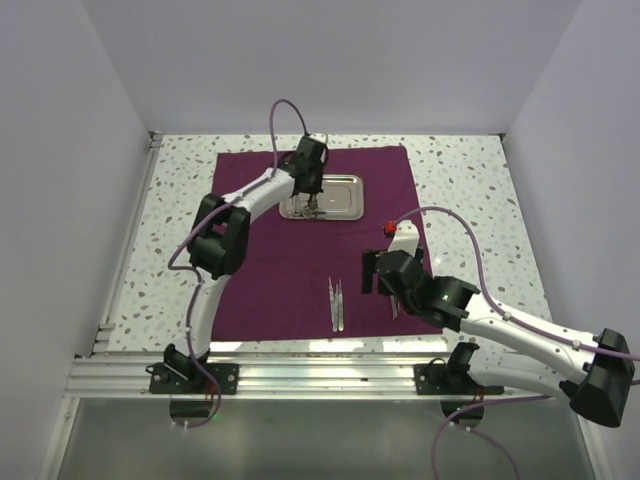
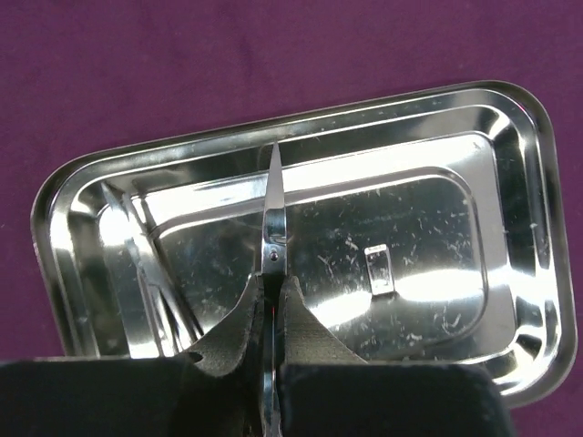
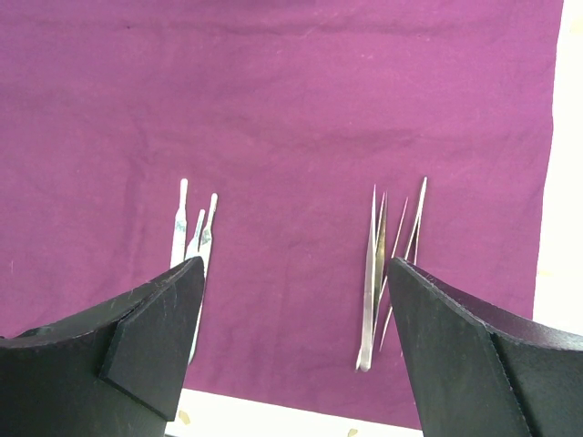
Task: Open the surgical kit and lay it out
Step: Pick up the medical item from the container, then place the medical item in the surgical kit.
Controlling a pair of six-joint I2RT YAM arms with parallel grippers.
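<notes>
The dark purple cloth (image 1: 290, 265) lies spread flat on the table. The shiny steel tray (image 1: 340, 190) sits on its far part. My left gripper (image 1: 311, 205) hangs over the tray and is shut on a pair of silver scissors (image 2: 274, 214), whose closed blades point out over the tray floor (image 2: 428, 228). My right gripper (image 1: 380, 280) is open and empty well above the cloth's near right part. Silver tweezers (image 1: 336, 303) lie on the cloth near its front edge. The right wrist view shows tweezers (image 3: 375, 273) and thin flat instruments (image 3: 193, 232) on either side of my right gripper (image 3: 294, 264).
Thin bright lines at the tray's left end (image 2: 137, 264) may be another instrument or a reflection. The cloth's front edge meets the speckled table (image 3: 301, 414). A metal rail (image 1: 320, 375) runs along the near edge. White walls enclose the table.
</notes>
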